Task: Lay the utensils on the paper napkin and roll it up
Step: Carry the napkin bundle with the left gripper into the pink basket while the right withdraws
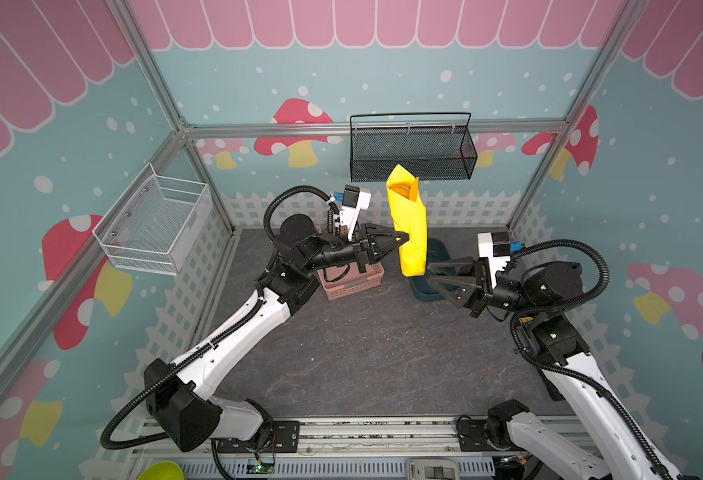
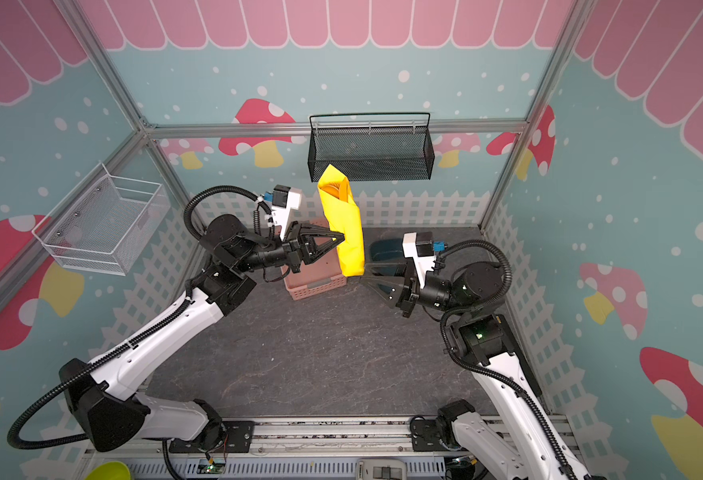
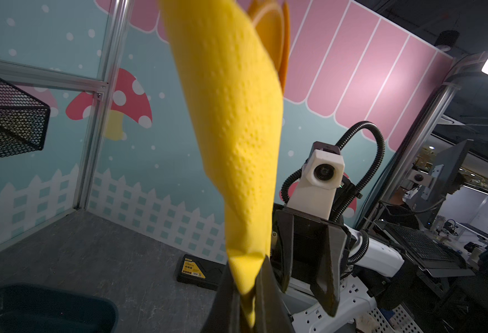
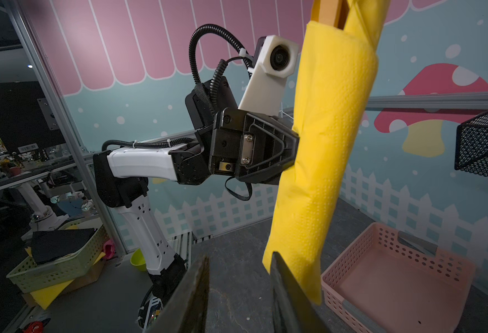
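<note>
Top view of a two-arm robot cell w/ mushroom-print walls. Just above ctr frame, the paper napkin (image 1: 408, 224) is a bright yellow rolled tube, held upright in the air, well clear of the grey tabletop (image 1: 362, 353). Orange tips of the utensils (image 1: 408, 192) poke from its open upper end; which pieces, and how many, can't be told.

The left gripper (image 1: 404, 237) reaches in from frame left. Its fingers are pressed together on the roll's side approx mid-height, pinching the paper. The right gripper (image 1: 428, 272) comes from frame right and sits just beside the roll's lower end w/ fingers spread, gripping nothing. In the right wrist view the roll's lower end lies by one finger (image 4: 292, 288), not in the gap.

On the table below the roll are a pink basket (image 1: 354, 282) to its left and a dark blue tray (image 1: 422, 293) to its right.

Progress: wrapping and rolling look done, w/ the utensils inside and the napkin wound round them. Prob. left: setting the roll down w/o it unwinding. Where it goes isn't shown.
</note>
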Robot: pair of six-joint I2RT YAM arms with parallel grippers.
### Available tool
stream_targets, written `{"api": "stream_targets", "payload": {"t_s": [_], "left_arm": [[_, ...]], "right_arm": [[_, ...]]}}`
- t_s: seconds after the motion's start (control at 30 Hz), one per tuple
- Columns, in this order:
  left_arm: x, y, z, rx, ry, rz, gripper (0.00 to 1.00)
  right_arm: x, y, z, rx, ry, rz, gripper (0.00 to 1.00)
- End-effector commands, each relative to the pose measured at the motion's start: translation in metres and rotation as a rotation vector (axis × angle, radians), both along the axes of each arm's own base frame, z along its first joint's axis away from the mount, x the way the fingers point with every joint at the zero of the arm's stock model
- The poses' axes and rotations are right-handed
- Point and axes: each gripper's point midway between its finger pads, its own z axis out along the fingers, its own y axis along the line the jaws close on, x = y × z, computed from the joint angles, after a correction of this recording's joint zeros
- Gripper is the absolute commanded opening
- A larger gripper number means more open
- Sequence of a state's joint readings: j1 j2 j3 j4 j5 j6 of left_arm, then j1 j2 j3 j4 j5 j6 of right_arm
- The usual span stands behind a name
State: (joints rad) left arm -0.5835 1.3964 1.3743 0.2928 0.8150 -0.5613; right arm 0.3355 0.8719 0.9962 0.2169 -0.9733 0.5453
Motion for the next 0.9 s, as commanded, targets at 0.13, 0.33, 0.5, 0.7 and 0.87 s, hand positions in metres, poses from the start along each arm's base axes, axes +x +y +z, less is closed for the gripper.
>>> {"api": "stream_targets", "payload": {"t_s": [0.13,0.33,0.5,0.7,0.87], "left_arm": [[0.039,0.027,-0.017,0.063,0.096,0.168,0.06],[0.088,0.051,-0.067,0.161,0.267,0.348,0.06],[0.126,0.075,-0.121,0.181,0.457,0.449,0.05],[0.149,0.094,-0.174,0.204,0.59,0.499,0.03],[0.168,0.112,-0.22,0.199,0.723,0.53,0.01]], "right_arm": [[-0.003,0.001,0.0,-0.01,-0.021,-0.001,0.37],[-0.001,0.001,-0.002,-0.015,-0.014,-0.003,0.37],[0.003,0.001,-0.007,-0.021,0.0,-0.014,0.37],[0.026,0.0,-0.036,-0.085,0.081,-0.107,0.37],[0.056,-0.005,-0.076,-0.167,0.188,-0.228,0.37]]}}
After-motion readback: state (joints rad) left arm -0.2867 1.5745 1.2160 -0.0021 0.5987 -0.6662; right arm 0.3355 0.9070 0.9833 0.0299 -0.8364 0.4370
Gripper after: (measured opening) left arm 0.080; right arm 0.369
